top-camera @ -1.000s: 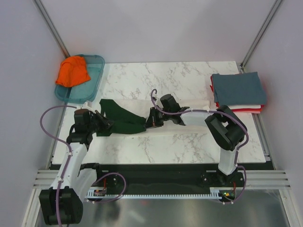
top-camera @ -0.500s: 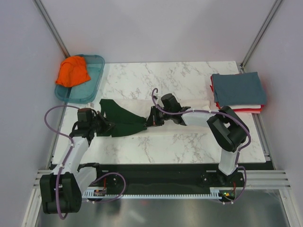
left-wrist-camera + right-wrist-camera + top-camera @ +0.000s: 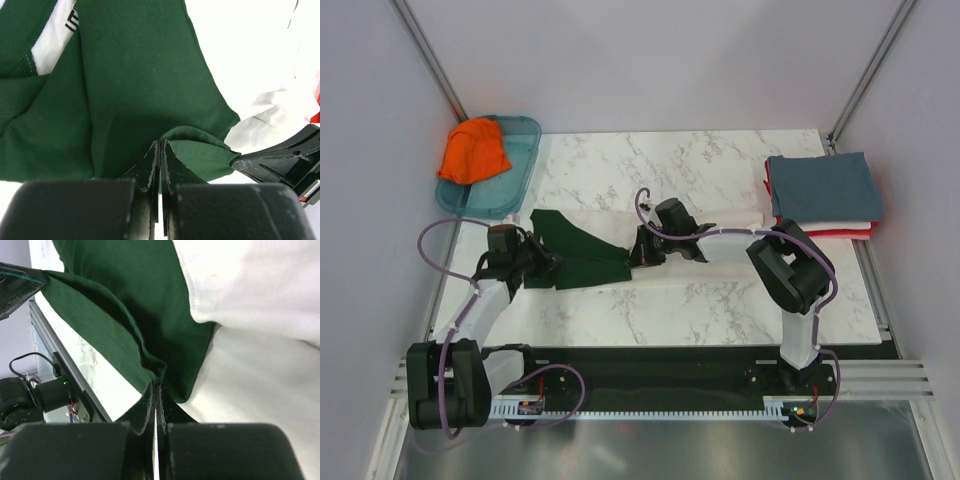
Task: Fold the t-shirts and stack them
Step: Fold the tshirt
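The cream t-shirt with dark green sleeves lies across the middle of the marble table, its cream body running right under my right arm. My left gripper is shut on the green cloth at its left end; the pinch shows in the left wrist view. My right gripper is shut on the green sleeve edge, seen in the right wrist view. An orange t-shirt sits bunched in the teal tray. A folded stack with the slate-blue t-shirt on top of white and red ones rests at the right.
The translucent teal tray stands at the back left corner. The marble table top ends at a black rail in front. The booth's grey walls close in on both sides. The right gripper's finger shows in the left wrist view.
My left gripper has shifted slightly back and inward with the green cloth. The right gripper has edged a little left; the green sleeve lies flatter between them.
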Available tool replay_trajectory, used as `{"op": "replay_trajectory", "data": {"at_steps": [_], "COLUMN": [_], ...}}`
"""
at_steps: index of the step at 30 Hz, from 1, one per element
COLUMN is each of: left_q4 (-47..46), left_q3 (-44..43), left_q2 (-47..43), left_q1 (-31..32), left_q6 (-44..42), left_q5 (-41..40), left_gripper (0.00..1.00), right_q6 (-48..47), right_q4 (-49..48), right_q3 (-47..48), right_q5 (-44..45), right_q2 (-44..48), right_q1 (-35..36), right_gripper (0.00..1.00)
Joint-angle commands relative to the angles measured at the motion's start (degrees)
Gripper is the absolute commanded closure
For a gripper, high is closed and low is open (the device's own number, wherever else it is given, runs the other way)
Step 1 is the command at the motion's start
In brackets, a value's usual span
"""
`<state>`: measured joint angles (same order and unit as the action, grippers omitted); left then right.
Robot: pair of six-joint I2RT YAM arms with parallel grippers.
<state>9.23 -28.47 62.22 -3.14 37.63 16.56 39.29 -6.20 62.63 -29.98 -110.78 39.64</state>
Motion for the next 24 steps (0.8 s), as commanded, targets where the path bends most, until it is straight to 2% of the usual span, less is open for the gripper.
{"op": "replay_trajectory", "data": {"at_steps": [1,24], "left_q4": [-4.31,-11.69], "left_q3": [0.08,-0.88], "left_q2": [1.76,6.77], "left_q1": [0.15,0.06], "left_q6": [-0.19,-0.09], "left_q5": [-1.00,-3.63], "left_gripper": [0.98,0.98], "right_q6": [-2.11,-3.95], "right_q4": [0.83,2.94], "right_q3": [3.02,6.10], "right_q5": [1.93,5.37], "right_q2": [-0.93,-2.68], "right_q1": [0.26,0.18], "right_gripper": [0.99,0.99]}}
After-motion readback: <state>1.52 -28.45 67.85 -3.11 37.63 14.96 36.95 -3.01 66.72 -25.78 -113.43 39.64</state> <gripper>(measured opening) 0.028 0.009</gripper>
